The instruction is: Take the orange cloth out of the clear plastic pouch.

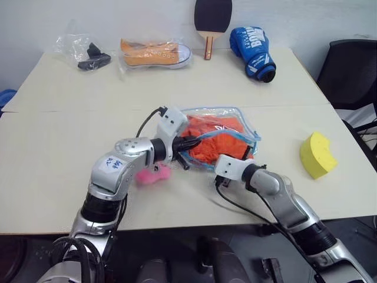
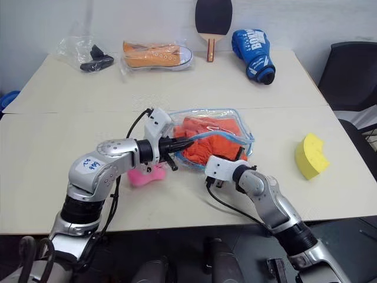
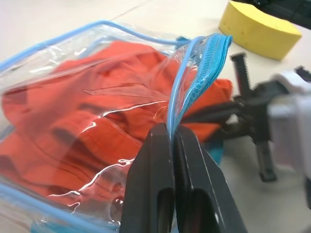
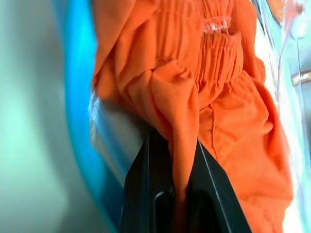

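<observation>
Right wrist view: right gripper pinches a fold of the orange cloth inside the clear plastic pouch at mid-table, whose blue-trimmed rim the left gripper clamps; extraction step, likely requiring a steady outward pull.

Along the table's far edge: bagged black item, wrapped sneaker, paddle, blue boxing glove.

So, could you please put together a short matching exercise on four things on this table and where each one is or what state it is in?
Things:
1. orange cloth
2. clear pouch
3. yellow sponge
4. blue boxing glove

Places or states:
A. at the far edge, beside the paddle
B. pinched by the right gripper
C. alone near the table's right edge
D. trim clamped by the left gripper

Pairs: 1-B, 2-D, 3-C, 4-A
</observation>
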